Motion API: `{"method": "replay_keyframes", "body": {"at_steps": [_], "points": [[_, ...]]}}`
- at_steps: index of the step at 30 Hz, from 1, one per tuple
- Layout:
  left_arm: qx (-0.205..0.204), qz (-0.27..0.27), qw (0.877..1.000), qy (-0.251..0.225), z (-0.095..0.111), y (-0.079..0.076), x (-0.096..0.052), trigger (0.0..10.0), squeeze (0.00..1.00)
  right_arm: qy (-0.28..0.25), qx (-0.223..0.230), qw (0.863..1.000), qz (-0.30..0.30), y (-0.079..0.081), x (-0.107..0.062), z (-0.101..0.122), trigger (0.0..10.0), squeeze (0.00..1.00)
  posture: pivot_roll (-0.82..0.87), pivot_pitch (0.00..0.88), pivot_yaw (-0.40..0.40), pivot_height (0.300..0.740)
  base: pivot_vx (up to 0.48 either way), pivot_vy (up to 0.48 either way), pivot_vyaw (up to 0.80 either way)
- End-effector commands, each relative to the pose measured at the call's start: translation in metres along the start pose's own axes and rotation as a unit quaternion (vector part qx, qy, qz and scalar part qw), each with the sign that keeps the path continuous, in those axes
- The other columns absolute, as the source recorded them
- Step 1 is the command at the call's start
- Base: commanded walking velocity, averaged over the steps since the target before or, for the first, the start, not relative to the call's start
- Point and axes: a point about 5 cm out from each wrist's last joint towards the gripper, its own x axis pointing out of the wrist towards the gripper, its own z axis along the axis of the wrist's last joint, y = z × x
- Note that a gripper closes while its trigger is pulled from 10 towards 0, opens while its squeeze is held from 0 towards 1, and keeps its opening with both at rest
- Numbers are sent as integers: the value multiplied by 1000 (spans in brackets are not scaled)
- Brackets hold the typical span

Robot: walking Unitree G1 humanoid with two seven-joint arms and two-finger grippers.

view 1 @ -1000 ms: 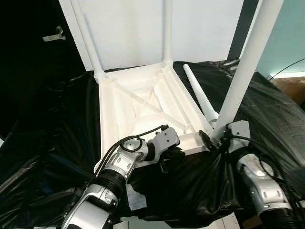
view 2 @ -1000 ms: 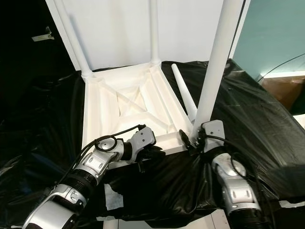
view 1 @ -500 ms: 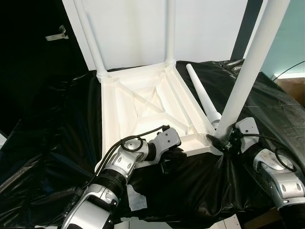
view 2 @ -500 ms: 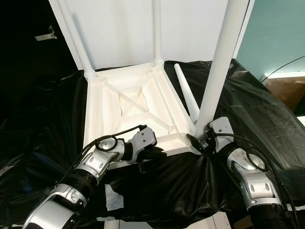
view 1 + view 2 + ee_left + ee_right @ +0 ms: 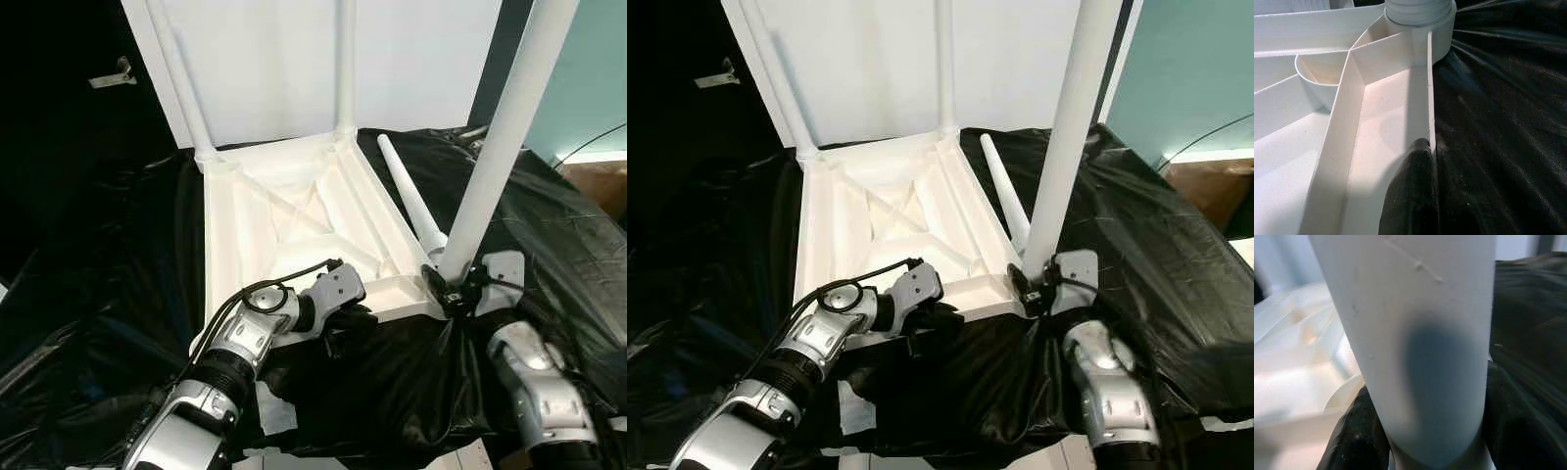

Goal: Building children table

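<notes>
Right tool (image 5: 453, 291) pinches the near-right leg (image 5: 495, 157), now swung back from its outward reach (probably screwing it in); left tool (image 5: 1418, 161) clamps the tabletop (image 5: 284, 220) rim.

White plastic children's table top (image 5: 284, 230): lying upside down on black sheeting, ribbed underside facing up with diagonal cross-bracing. Two white legs (image 5: 178, 78) standing upright in the far corner sockets. Third white leg (image 5: 495, 147) standing at the near right corner, leaning slightly rightward, its base sitting in the socket. Fourth white leg (image 5: 409, 201), tapered, lying loose on the sheeting just beside the top's right edge, pointing away.
</notes>
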Motion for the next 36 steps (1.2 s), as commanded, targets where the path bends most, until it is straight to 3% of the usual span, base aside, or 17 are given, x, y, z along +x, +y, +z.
{"method": "replay_keyframes", "body": {"at_steps": [1, 5, 11, 12, 13, 16, 17, 18, 19, 24, 25, 27, 29, 32, 34, 36], "points": [[-95, -48, 992, 74, -54, -37, 14, 10000, 0, -3, 34, 999, -7, 17, -1, -6, 0, 0, -109, 18, 8, 740, 0, 0, 0], [-95, -49, 992, 74, -54, -37, 14, 10000, 0, -28, 43, 997, -49, 18, -3, -3, 0, 0, -111, 18, 7, 740, 0, 0, 0], [-95, -48, 992, 73, -53, -38, 16, 10000, 0, -25, 9, 995, -96, 15, 0, -1, 431, 0, -105, 17, -2, 740, 0, 0, 0], [-96, -47, 992, 72, -53, -38, 16, 10000, 0, -24, 5, 995, -100, 15, 0, -1, 1686, 0, -104, 17, -3, 740, 0, 0, 0], [-96, -47, 992, 72, -53, -38, 16, 10000, 0, -18, -5, 995, -99, 16, 1, -3, 10000, 0, -102, 16, -6, 740, 0, 0, 0], [-98, -45, 992, 71, -53, -38, 16, 10000, 0, -15, -16, 997, -73, 20, 2, -5, 10000, 0, -102, 15, -7, 740, 0, 0, 0], [-98, -45, 992, 71, -53, -38, 16, 10000, 0, -14, -13, 998, -59, 21, 1, -5, 10000, 318, -102, 15, -8, 740, 0, 0, 0], [-98, -44, 992, 71, -53, -37, 15, 10000, 0, -16, -15, 998, -51, 22, 1, -5, 10000, 318, -102, 15, -8, 740, 0, 0, 0], [-99, -44, 992, 71, -54, -37, 15, 10000, 0, -19, -11, 999, -42, 20, 0, -4, 10000, 1000, -104, 14, -8, 740, 0, 0, 0], [-98, -43, 992, 72, -54, -37, 15, 10000, 0, -43, -50, 997, -31, 8, 2, 6, 10000, 1000, -112, 15, -4, 740, 0, 0, 0], [-98, -44, 992, 72, -53, -37, 15, 10000, 0, -48, -69, 996, -24, 2, 5, 10, 10000, 0, -116, 16, -1, 740, 0, 0, 0], [-97, -45, 992, 72, -53, -36, 15, 10000, 0, -53, -91, 994, -14, -5, 8, 15, 10000, 0, -116, 16, -1, 740, 0, 0, 0], [-94, -49, 992, 73, -53, -37, 16, 10000, 0, -26, -78, 995, 51, -16, 15, 18, 10000, 0, -122, 15, 3, 740, 0, 0, 0], [-93, -49, 992, 74, -53, -36, 16, 10000, 0, -16, -84, 993, 86, -20, 15, 21, 10000, 0, -126, 15, 6, 740, 0, 0, 0], [-92, -50, 992, 74, -53, -36, 16, 10000, 0, 17, -93, 984, 151, -24, 13, 19, 10000, 0, -127, 14, 7, 740, 0, 0, 0], [-92, -49, 992, 74, -53, -36, 16, 10000, 0, 25, -91, 982, 163, -25, 12, 18, 10000, 0, -127, 14, 7, 740, 0, 0, 0]]}}
